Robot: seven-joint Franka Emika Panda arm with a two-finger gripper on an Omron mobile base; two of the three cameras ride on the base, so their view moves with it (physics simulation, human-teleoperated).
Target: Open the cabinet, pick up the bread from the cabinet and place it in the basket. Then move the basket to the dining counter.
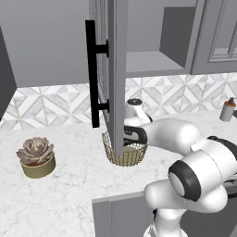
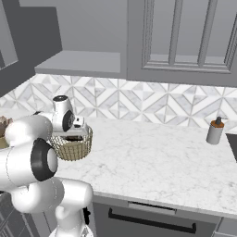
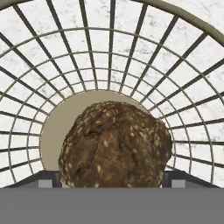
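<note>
Hanging directly over the basket (image 1: 125, 155), with the tool (image 3: 112, 186) pointing down into it. Standing wide apart, the fingertips (image 3: 49, 180), one on each side of the bread (image 3: 116, 144), holding it. Held up between the fingers, the bread, above the solid tan base (image 3: 59, 131) of the basket, with the wire wall rising all around it. Resting on the white marble desk (image 2: 157, 157), the basket, near the tiled back wall (image 2: 152, 99). Standing open above the basket, the cabinet (image 1: 139, 41), with its door (image 1: 115, 69) swung out edge-on in front of the basket and hiding a strip of the mesh in the left base view. Showing on the door, to the left of the basket, the long black bar handle (image 1: 91, 74). Sitting on the desk well to the left of the basket, a pinkish succulent (image 1: 36, 157) in a tan pot. Standing far to the right of the basket, a small grey soap dispenser (image 2: 215, 131).
</note>
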